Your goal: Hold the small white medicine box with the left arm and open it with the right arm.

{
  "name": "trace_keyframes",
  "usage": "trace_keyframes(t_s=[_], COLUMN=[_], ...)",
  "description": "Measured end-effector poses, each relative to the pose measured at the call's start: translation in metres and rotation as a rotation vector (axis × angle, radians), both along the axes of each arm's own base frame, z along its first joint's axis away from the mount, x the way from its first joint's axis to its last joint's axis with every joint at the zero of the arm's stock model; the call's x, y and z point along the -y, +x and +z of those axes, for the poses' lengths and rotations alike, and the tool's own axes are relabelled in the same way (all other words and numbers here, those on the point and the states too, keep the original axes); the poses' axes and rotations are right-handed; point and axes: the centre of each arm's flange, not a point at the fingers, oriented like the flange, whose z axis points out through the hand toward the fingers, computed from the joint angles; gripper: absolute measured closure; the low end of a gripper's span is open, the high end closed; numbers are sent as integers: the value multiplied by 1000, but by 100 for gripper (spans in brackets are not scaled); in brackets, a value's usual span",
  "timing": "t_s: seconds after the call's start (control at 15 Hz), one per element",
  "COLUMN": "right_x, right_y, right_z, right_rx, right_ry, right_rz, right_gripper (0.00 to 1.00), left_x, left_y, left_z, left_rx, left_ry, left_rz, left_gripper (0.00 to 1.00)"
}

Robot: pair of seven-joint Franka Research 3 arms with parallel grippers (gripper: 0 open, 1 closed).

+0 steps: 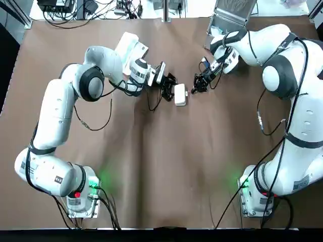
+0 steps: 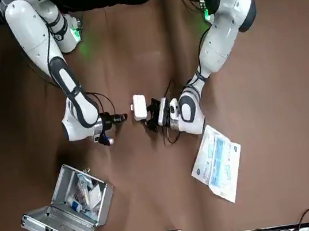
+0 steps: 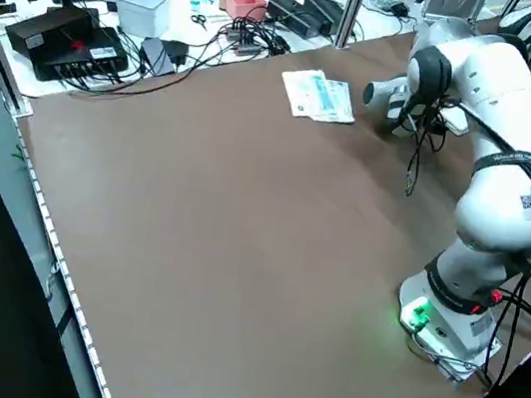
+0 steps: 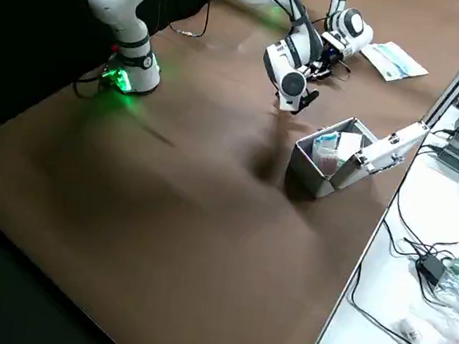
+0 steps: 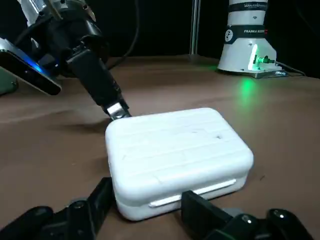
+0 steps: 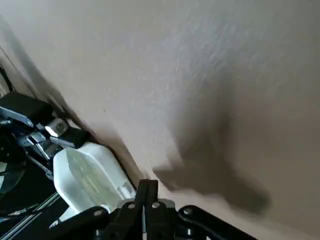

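The small white medicine box (image 1: 180,94) lies flat and closed on the brown table near the middle (image 2: 139,107). My left gripper (image 1: 169,85) lies low at the box's left end, open. In the left wrist view its two dark fingers (image 5: 97,200) stand at the near edge of the box (image 5: 175,150), one at a corner, one in front of it. My right gripper (image 1: 197,86) comes from the other side, shut, its tip (image 5: 116,109) at the box's far edge. The right wrist view shows the closed fingers (image 6: 146,189) beside the box (image 6: 87,177).
An open silver metal case (image 1: 229,20) with small items inside stands behind the right gripper (image 2: 69,209). A white printed leaflet (image 1: 132,48) lies behind the left wrist (image 2: 218,163). Cables and gear line the table's far edge.
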Motion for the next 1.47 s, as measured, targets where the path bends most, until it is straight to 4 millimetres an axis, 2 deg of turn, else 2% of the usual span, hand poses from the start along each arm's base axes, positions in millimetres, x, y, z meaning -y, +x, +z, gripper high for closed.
trace_keyframes(t_s=[0.27,0.73,1.47], right_x=[-6,-15,-26], right_y=[-7,-15,-21], right_z=[-2,-8,-5], right_rx=[-35,-58,-99], right_ry=[31,62,118], right_rz=[17,30,33], right_gripper=[99,99,99], left_x=[-1,-1,-1], left_y=[4,4,4], left_z=[0,0,0], left_rx=[4,4,4], left_ry=[0,0,0], left_rz=[11,12,12], left_gripper=[47,48,48])
